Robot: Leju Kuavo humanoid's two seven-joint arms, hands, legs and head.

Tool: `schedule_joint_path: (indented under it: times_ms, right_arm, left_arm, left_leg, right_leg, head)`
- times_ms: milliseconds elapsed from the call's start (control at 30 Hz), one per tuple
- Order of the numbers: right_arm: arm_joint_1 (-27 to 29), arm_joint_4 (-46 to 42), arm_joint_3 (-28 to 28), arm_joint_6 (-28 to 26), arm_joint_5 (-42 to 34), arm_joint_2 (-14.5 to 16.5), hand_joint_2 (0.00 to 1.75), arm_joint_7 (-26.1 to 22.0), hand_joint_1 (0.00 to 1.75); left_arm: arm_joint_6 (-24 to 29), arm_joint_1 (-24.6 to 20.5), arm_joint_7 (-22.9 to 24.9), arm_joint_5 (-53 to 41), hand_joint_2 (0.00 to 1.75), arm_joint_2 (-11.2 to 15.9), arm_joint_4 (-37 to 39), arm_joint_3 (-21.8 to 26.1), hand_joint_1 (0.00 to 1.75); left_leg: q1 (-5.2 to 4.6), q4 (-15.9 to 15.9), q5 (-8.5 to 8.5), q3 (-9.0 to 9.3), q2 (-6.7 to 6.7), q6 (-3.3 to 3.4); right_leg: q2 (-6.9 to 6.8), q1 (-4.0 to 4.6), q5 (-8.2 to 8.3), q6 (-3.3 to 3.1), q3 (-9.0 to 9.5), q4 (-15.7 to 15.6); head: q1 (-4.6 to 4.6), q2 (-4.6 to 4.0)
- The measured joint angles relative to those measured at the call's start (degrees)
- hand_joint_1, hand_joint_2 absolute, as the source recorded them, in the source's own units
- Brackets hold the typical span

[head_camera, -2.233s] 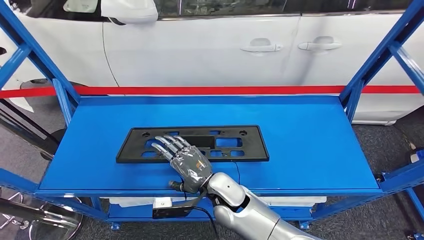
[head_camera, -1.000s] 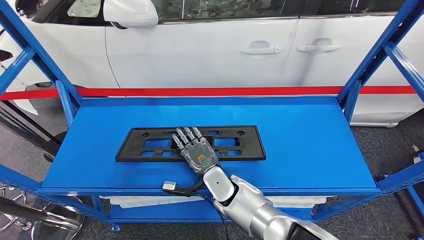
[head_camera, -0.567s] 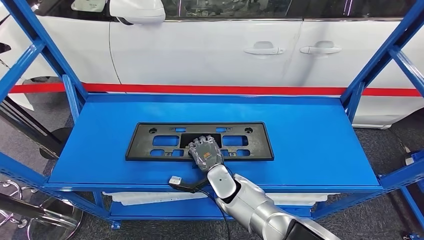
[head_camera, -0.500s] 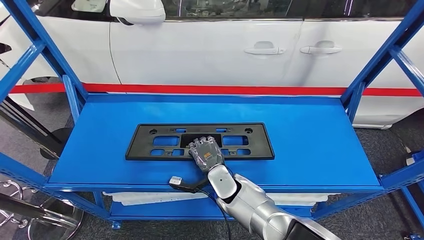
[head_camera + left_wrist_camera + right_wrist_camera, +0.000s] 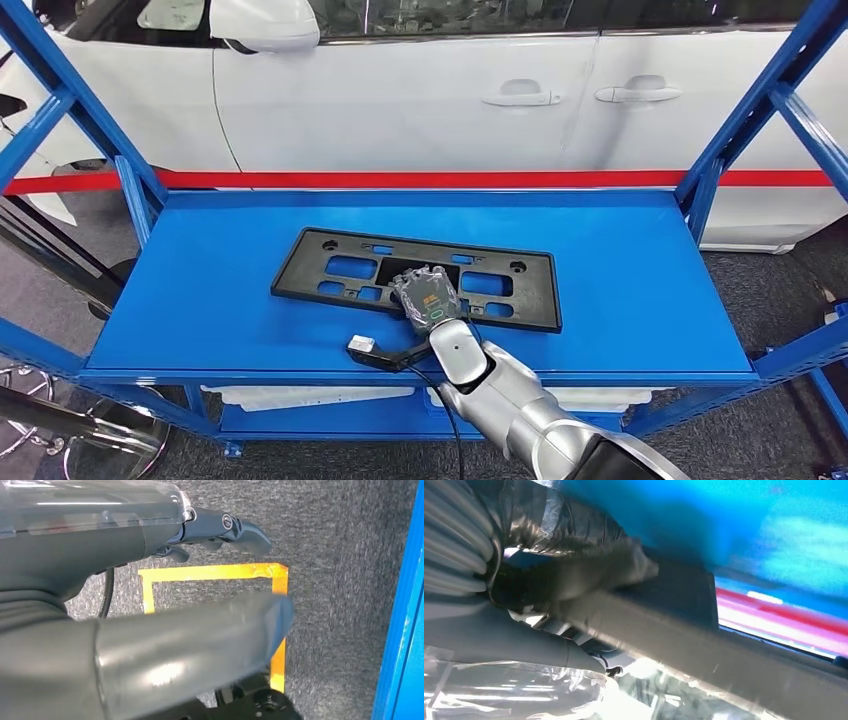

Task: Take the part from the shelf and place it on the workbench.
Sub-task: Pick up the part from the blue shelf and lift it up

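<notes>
At the bottom centre of the head view, a silver right arm rises from the lower edge to the right hand (image 5: 428, 297), whose fingers are curled over the near edge of the part (image 5: 330, 272), gripping this flat black rectangular frame with cut-out windows. The part lies slightly askew across the middle of the blue shelf (image 5: 640, 290), and a white car (image 5: 450, 90) fills the top of the frame behind it. In the left wrist view the left hand (image 5: 125, 535) hangs over grey carpet with yellow floor tape (image 5: 210, 572), its fingers slightly apart, holding nothing.
</notes>
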Motion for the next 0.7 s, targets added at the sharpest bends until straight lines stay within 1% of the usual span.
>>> schedule_joint_path:
  times_ms: [33, 67, 100, 133, 167, 200, 267, 300, 333, 367, 400, 433, 467, 500, 533, 567, 600, 633, 667, 700]
  right_arm:
    - [0.3, -0.4, -1.5, -1.0, -2.3, -0.4, 1.75, -1.8, 1.75]
    - [0.7, -1.0, -3.1, -2.3, -5.0, -0.9, 1.75, -4.0, 1.75]
    - [1.2, -2.1, -4.8, -3.9, -8.2, -1.4, 1.75, -6.5, 1.75]
    - [1.6, -3.8, -6.2, -4.9, -10.9, -2.0, 1.75, -8.6, 1.75]
    - [2.2, -6.1, -7.6, -5.7, -14.4, -2.6, 1.75, -11.1, 1.75]
    - [3.0, -9.1, -9.2, -6.1, -18.4, -3.5, 1.75, -14.2, 1.75]
    - [4.6, -15.7, -12.1, -5.5, -27.0, -4.9, 1.75, -20.5, 1.75]
    - [5.6, -19.3, -13.5, -5.1, -31.1, -5.7, 1.75, -23.6, 1.75]
    - [6.6, -22.9, -14.7, -4.7, -35.0, -6.3, 1.75, -26.4, 1.75]
    - [7.8, -26.8, -16.0, -4.4, -38.8, -7.0, 1.75, -29.0, 1.75]
    - [9.3, -30.5, -17.1, -4.2, -42.0, -7.6, 1.75, -31.1, 1.75]
    - [11.0, -34.0, -18.0, -3.8, -44.7, -8.2, 1.75, -32.8, 1.75]
    - [12.8, -37.9, -18.9, -3.4, -47.5, -8.9, 1.75, -34.3, 1.75]
    - [14.6, -41.9, -19.5, -2.9, -50.2, -9.7, 1.75, -35.6, 1.75]
    - [16.3, -46.1, -20.2, -2.4, -52.9, -10.5, 1.75, -37.0, 1.75]
    - [17.7, -50.2, -20.8, -2.0, -55.5, -11.3, 1.75, -38.3, 1.75]
    - [18.8, -53.8, -21.3, -1.5, -57.7, -11.9, 1.75, -39.4, 1.75]
    - [19.6, -57.3, -21.8, -0.9, -59.6, -12.4, 1.75, -40.5, 1.75]
    - [20.3, -60.5, -22.3, -0.3, -61.2, -12.8, 1.75, -41.5, 1.75]
    - [20.9, -63.7, -22.8, 0.5, -62.8, -13.2, 1.75, -42.6, 1.75]
  left_arm:
    - [0.2, 0.1, -0.5, -0.2, 0.44, 0.2, 0.0, 0.0, 0.00]
    - [0.5, 0.2, -1.0, -0.4, 0.00, 0.4, 0.0, 0.1, 0.00]
    - [0.9, 0.2, -1.2, -0.5, 0.00, 0.5, 0.0, 0.1, 0.00]
    - [1.0, 0.2, -1.1, -0.4, 0.00, 0.5, 0.0, 0.2, 0.00]
    - [1.1, 0.3, -1.0, -0.2, 0.00, 0.5, 0.0, 0.4, 0.00]
    - [1.2, 0.3, -0.9, 0.2, 0.00, 0.5, 0.0, 0.8, 0.00]
    - [1.0, 0.6, -0.6, 1.2, 0.00, 0.6, 0.0, 1.7, 0.00]
    - [0.9, 0.6, -0.5, 1.8, 0.00, 0.6, 0.0, 2.2, 0.00]
    - [0.9, 0.6, -0.3, 2.2, 0.00, 0.6, 0.0, 2.8, 0.00]
    - [1.1, 0.6, 0.2, 2.6, 0.00, 0.6, 0.0, 3.4, 0.00]
    - [1.6, 0.6, 0.8, 2.7, 0.00, 0.6, 0.0, 3.9, 0.00]
    - [2.2, 0.6, 1.6, 2.7, 0.00, 0.6, 0.0, 4.3, 0.00]
    - [3.1, 0.7, 2.1, 2.7, 0.00, 0.6, 0.0, 4.7, 0.00]
    - [4.2, 0.9, 2.1, 2.7, 0.00, 0.6, 0.0, 5.1, 0.00]
    - [5.4, 1.0, 1.8, 2.7, 0.00, 0.6, 0.0, 5.5, 0.00]
    - [6.5, 1.1, 1.2, 2.7, 0.00, 0.6, 0.0, 5.9, 0.00]
    - [7.1, 1.1, 0.6, 2.7, 0.00, 0.6, 0.0, 6.3, 0.00]
    - [7.0, 1.1, 0.2, 2.7, 0.00, 0.6, 0.0, 6.6, 0.00]
    - [6.6, 1.1, -0.2, 2.7, 0.00, 0.7, 0.0, 7.0, 0.00]
    - [5.9, 1.1, -0.6, 2.7, 0.00, 0.8, 0.0, 7.2, 0.00]
  left_leg:
    - [0.26, 1.9, -0.43, -0.84, 0.05, -0.53]
    - [0.53, 2.5, -0.26, -1.04, 0.11, -0.95]
    - [0.69, -0.4, 1.34, 0.40, 0.11, -1.15]
    - [0.71, -3.2, 2.20, 1.76, 0.02, -0.91]
    - [0.66, -4.8, 2.40, 2.50, -0.06, -0.59]
    - [0.54, -5.1, 2.14, 2.68, -0.14, -0.17]
    - [0.59, -5.3, 2.37, 2.78, -0.06, 0.73]
    - [0.65, -5.5, 2.49, 2.89, 0.05, 1.16]
    - [0.69, -5.6, 2.62, 2.94, 0.14, 1.60]
    - [0.66, -5.7, 2.70, 2.92, 0.22, 1.95]
    - [0.56, -5.7, 2.73, 2.83, 0.23, 2.20]
    - [0.43, -5.7, 2.75, 2.72, 0.22, 2.35]
    - [0.30, -5.7, 2.77, 2.61, 0.19, 2.43]
    - [0.18, -5.7, 2.78, 2.53, 0.12, 2.48]
    - [0.06, -5.7, 2.79, 2.50, 0.04, 2.49]
    - [-0.05, -5.7, 2.79, 2.50, -0.03, 2.48]
    - [-0.18, -5.7, 2.79, 2.48, -0.07, 2.46]
    - [-0.35, -5.6, 2.78, 2.40, -0.09, 2.37]
    - [-0.48, -5.5, 2.79, 2.28, -0.08, 2.20]
    - [-0.55, -5.5, 2.79, 2.15, -0.06, 1.99]
  right_leg:
    - [-0.04, -0.23, 0.09, -0.18, 0.15, -0.2]
    - [-0.03, -0.27, -0.08, -0.07, 0.15, 0.1]
    - [0.01, -0.23, -0.36, 0.28, 0.09, 0.5]
    - [0.08, -0.13, -0.56, 0.62, -0.04, 0.9]
    - [0.12, -0.01, -0.67, 0.95, -0.13, 1.1]
    - [0.21, 0.15, -0.67, 1.25, -0.14, 1.1]
    - [0.36, 0.12, -0.66, 1.76, 0.04, 1.0]
    - [0.41, 0.07, -1.19, 2.02, -0.07, 1.5]
    - [0.41, -0.02, -2.39, 2.27, -0.73, 3.2]
    - [0.38, -0.10, -4.17, 2.49, -1.93, 6.0]
    - [0.37, -0.13, -6.27, 2.67, -3.67, 9.8]
    - [0.37, -0.16, -8.03, 2.77, -5.52, 13.7]
    - [0.37, -0.16, -8.86, 2.78, -6.82, 16.4]
    - [0.37, -0.14, -8.60, 2.68, -7.20, 17.2]
    - [0.38, -0.08, -7.29, 2.45, -6.46, 15.8]
    - [0.38, 0.04, -5.29, 2.05, -4.74, 12.4]
    - [0.36, 0.24, -3.48, 1.53, -2.74, 8.3]
    - [0.30, 0.41, -2.20, 1.07, -1.05, 4.7]
    - [0.25, 0.60, -1.52, 0.71, 0.00, 2.3]
    - [0.21, 0.71, -1.46, 0.51, 0.36, 1.2]
  head:
    - [0.00, 0.00]
    - [-0.01, 0.00]
    - [-0.01, 0.00]
    - [0.00, 0.00]
    - [0.01, 0.00]
    - [0.01, 0.00]
    - [0.01, 0.00]
    - [0.01, 0.00]
    - [0.01, 0.00]
    - [0.01, 0.00]
    - [0.02, 0.00]
    - [0.01, 0.00]
    - [0.01, 0.00]
    - [0.01, 0.00]
    - [0.01, 0.00]
    - [0.01, 0.00]
    - [0.01, 0.00]
    - [0.01, 0.00]
    - [0.01, 0.00]
    - [0.01, 0.00]
